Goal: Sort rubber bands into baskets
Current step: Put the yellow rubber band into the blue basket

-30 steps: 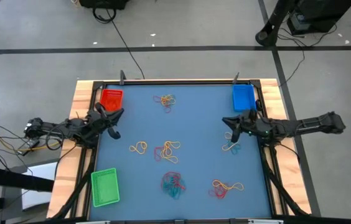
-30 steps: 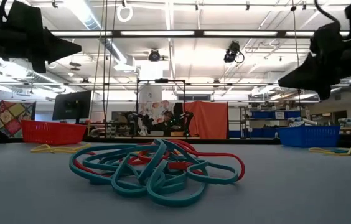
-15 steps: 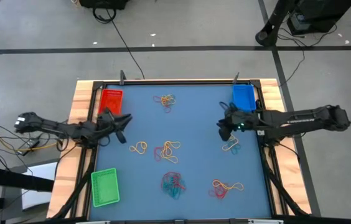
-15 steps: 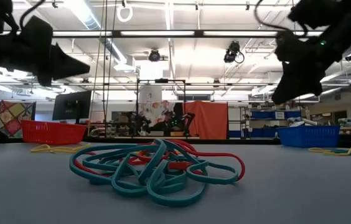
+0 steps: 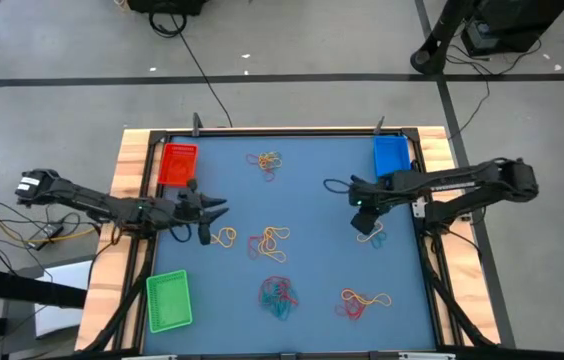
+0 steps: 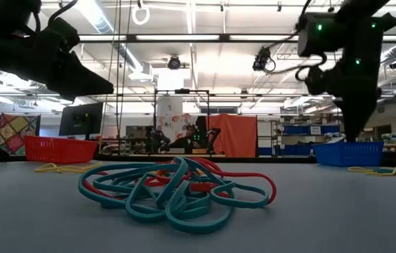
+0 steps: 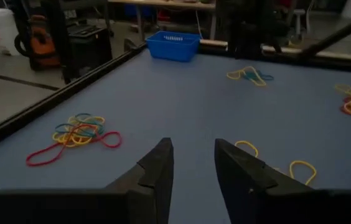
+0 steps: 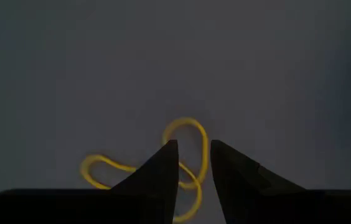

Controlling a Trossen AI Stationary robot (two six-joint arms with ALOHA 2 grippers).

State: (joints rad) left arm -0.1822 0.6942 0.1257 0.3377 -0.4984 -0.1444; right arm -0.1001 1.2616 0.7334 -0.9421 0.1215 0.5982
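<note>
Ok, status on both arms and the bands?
Left gripper open, empty, near yellow band. Right gripper open over yellow band by blue basket. Bands on the table, unsorted. Nothing in the way.

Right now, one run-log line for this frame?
left gripper: open, empty, near yellow bands | right gripper: open, above yellow band | baskets: red, blue, green

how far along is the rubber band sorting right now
Barely started. No band can be made out in the red basket, blue basket or green basket, and six clusters still lie on the mat. In hand: the left gripper hangs open by a yellow band, and the right gripper, open, is over a yellow band near the blue basket. All sorting remains.
</note>
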